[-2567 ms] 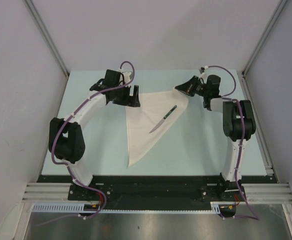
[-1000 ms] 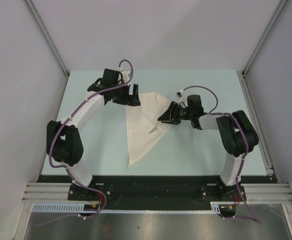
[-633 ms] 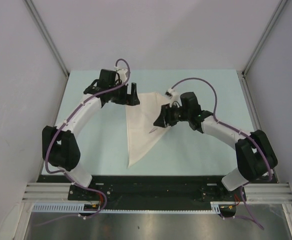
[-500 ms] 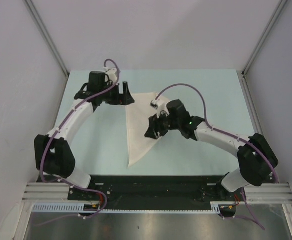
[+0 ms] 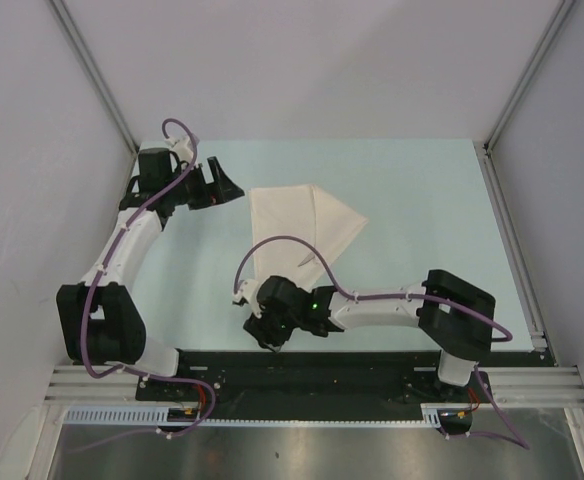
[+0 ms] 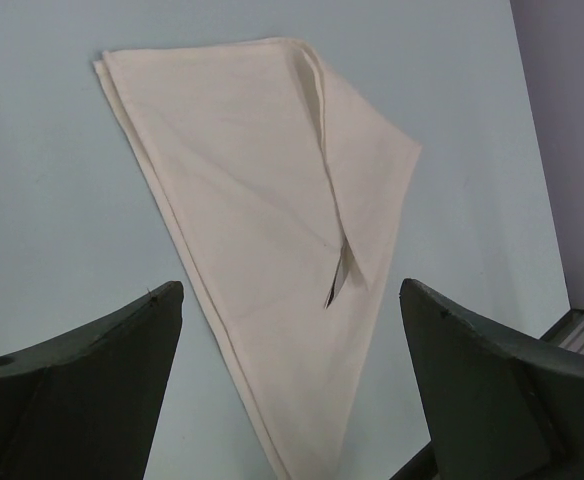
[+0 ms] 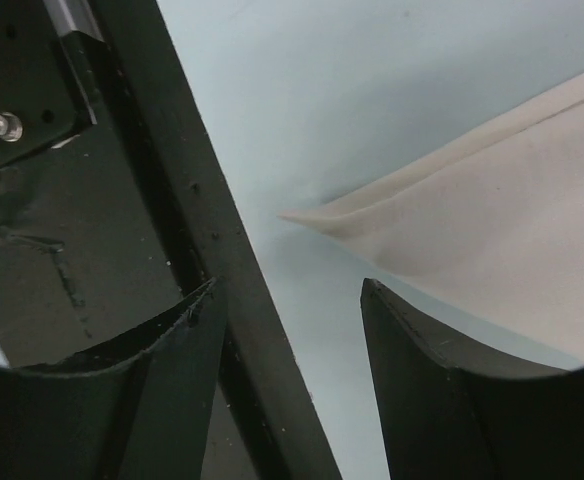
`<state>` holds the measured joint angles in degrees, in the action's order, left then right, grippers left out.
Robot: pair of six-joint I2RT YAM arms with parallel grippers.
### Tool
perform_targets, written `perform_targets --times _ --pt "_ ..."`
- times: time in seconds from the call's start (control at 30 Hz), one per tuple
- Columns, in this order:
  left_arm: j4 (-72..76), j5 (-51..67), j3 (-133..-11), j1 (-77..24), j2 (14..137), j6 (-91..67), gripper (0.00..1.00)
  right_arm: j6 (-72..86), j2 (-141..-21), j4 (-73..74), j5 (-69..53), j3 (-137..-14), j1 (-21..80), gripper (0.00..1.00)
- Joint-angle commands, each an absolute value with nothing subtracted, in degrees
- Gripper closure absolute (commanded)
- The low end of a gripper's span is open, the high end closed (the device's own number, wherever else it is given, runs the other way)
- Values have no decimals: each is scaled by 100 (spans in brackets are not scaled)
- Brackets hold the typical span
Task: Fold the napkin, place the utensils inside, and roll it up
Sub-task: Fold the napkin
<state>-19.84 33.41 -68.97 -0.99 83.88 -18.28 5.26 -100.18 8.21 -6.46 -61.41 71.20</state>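
Right gripper [image 7: 290, 290] fingers spread wide, gripping nothing, low over the near end of the work area. Just ahead of the fingertips, roughly centred on the gap: the sharp near tip of the thin white cloth napkin [image 7: 492, 220], flat on the pale blue tabletop [image 7: 302, 90]. Behind and beside the fingers, the black mounting rail [image 7: 197, 200] at the table's near edge (tight quarters for a low approach).

Left gripper [image 6: 290, 290] likewise open and empty, raised to the left of the napkin's far corner, touching no cloth. Out beyond its fingers, the whole folded triangle, one flap laid over the slim dark knife-like utensil [image 6: 337, 285]. Only a short dark sliver peeking out from under the flap's edge.

Probably the step in hand: taking the near tip to begin the roll. To do it well:
- Ease forward to bracket the tip with the pads.
- Sink to brush the table, then close on every layer there, not the top one alone.
- Lift little and curl toward the utensil.
- Keep the roll tight and square to the knife, without dragging the flap off it.

Against the view from 2.6 s back:
- Utensil then bare on the open triangle, the right corner pinched in the right gripper; now that corner folded over it.
- Right arm swung from the napkin's far edge down to the near tip.
- Left gripper backed off leftward from the far corner.
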Motion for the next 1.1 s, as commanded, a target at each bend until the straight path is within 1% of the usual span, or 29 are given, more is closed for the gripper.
perform_targets --times 0.0,0.2,0.27,0.33,0.6,0.9,1.07 --pt "-1758 3542 -6856 -44 8306 -1925 7 194 -10125 765 359 -6495 7382 38" --pt "-1758 3533 -6864 -35 8358 -1925 7 97 -10160 967 772 -6758 7655 36" --pt "-1758 3568 -6864 -35 8358 -1934 7 62 -10125 1011 852 -6768 7699 30" --pt "-1749 3568 -6864 -35 8341 -1934 6 44 -10151 993 896 -6768 7699 29" --pt "-1740 3612 -6847 -26 8358 -1951 6 18 -10634 949 844 -6934 7673 31" --pt "-1696 3665 -6847 -26 8271 -1986 7 79 -10810 862 677 -6812 7603 34" --pt "-1670 3700 -6838 -26 8262 -2021 6 97 -10925 817 580 -6785 7515 38"
